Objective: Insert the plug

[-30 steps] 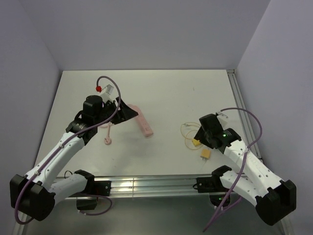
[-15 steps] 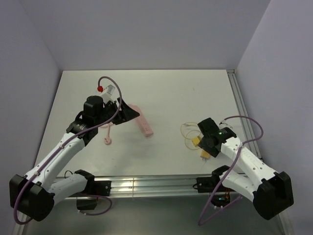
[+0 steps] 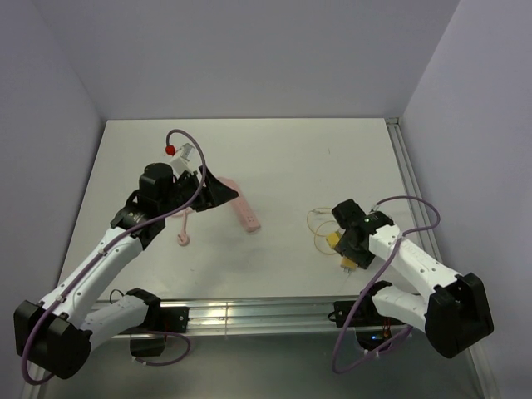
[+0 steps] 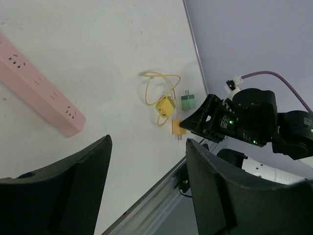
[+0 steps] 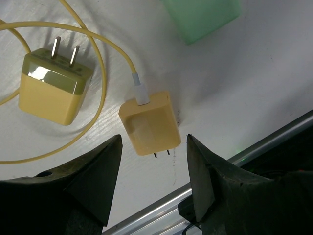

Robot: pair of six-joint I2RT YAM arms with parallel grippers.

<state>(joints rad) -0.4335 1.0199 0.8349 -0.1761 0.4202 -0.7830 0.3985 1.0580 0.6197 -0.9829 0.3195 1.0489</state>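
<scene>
Down on the white table (image 3: 291, 158), right in the gap between the two fingers of the right gripper (image 5: 152, 164): the yellow plug (image 5: 149, 122), lying flat, with two tiny prongs pointing at the metal rail (image 5: 264, 142) along the table's edge. Stuck into its other end, a thin yellow cord (image 5: 95, 58), looping round a second yellow plug (image 5: 51, 88) just beside it. Well apart from all that, over by the left gripper (image 4: 146, 166): the pink power strip (image 4: 36, 90). Hard to see much of the yellow plug from the top view, only a small yellow bit peeking out under the right gripper. Cut off at the top of the right wrist view, a green block (image 5: 203, 17). Cut off too, one end of the pink power strip in the left wrist view. Right gripper spread wide, holding nothing and seemingly not touching the plug. Left gripper wide apart too, with nothing in it.
</scene>
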